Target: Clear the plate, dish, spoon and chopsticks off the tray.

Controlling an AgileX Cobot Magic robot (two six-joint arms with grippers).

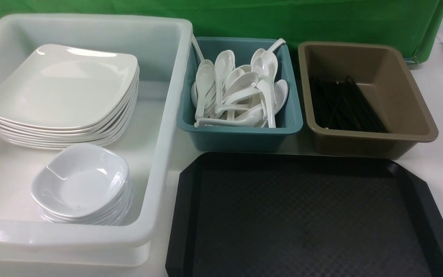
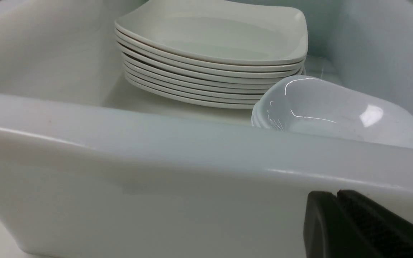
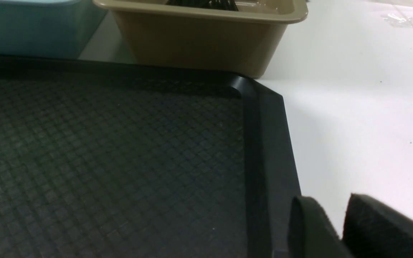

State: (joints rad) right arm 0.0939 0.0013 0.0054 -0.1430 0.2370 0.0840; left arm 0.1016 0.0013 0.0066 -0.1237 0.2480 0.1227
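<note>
Nothing remains on my tray (image 1: 306, 215), plates (image 1: 64, 88), dishes (image 1: 81, 184), spoons (image 1: 240, 92) and chopsticks (image 1: 340, 104) binned, left pincer (image 2: 337, 215) closed empty, right pincer (image 3: 335, 229) slightly parted, so I judge only retreat follows.

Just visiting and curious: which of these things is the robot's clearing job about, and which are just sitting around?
Job:
black tray, nothing on it
stacked plates
stacked dishes
spoons
chopsticks

Just around:
white tub
teal bin
brown bin
green backdrop
</note>
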